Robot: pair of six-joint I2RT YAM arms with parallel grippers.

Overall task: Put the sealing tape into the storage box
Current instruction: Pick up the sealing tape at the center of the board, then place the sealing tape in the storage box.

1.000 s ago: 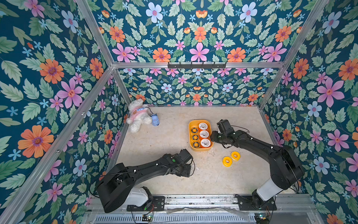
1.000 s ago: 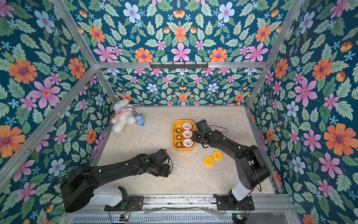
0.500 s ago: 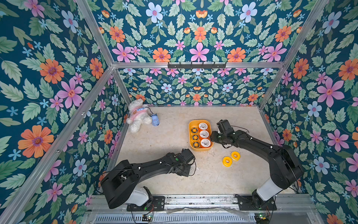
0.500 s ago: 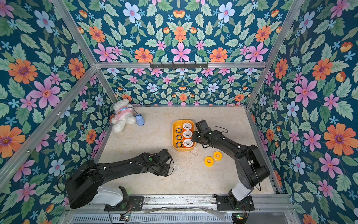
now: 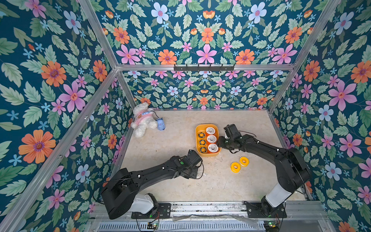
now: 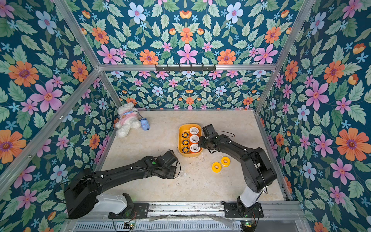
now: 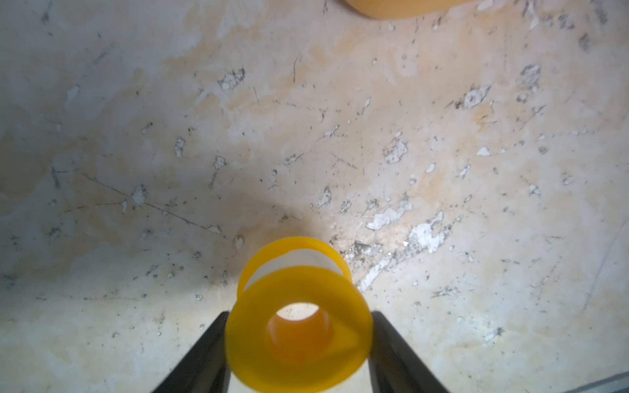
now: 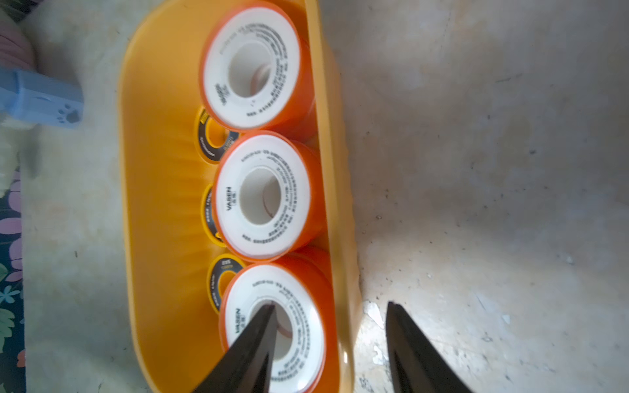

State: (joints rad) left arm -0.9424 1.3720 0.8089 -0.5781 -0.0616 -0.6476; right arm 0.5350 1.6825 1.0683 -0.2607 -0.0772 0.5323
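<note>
- Stowed sealing tape: three white-faced spools (image 5: 211,138) lie in a row along the right side of the storage box (image 5: 200,127). Three smaller black-and-yellow spools (image 5: 202,142) lie in a row along its left side. All lie flat, holes up.
- Tape in hand: one yellow spool (image 7: 299,365) sits between the fingers of the left gripper (image 7: 299,314), its holed face turned to the wrist camera. A finger presses each side, so the gripper is closed to the spool's width. The wrist view is blurred up close, so whether the spool is clear of the table cannot be told.
- Tape outstanding: two loose yellow spools (image 5: 235,167) lie flat on the table (image 5: 170,144), side by side. They are near and to the right of the box and apart from it.
- Storage box: a yellow tub right of the table's centre, long side running near to far. Little bare floor shows inside it.
- Left gripper, place: near and left of the box, hidden under its own wrist in both top views.
- Right gripper (image 8: 330,306): about half open and holding nothing. One finger is over the centre hole of the nearest white-faced spool. The other is outside the box's right wall, with bare table showing between it and the wall.
- Progress, as judged: six spools are in and three are out. One of those three is gripped but not yet delivered, and two are untouched.
- Not of the task: a plush toy (image 5: 143,120) with a small blue item (image 5: 160,124) beside it, at the far left of the table.
</note>
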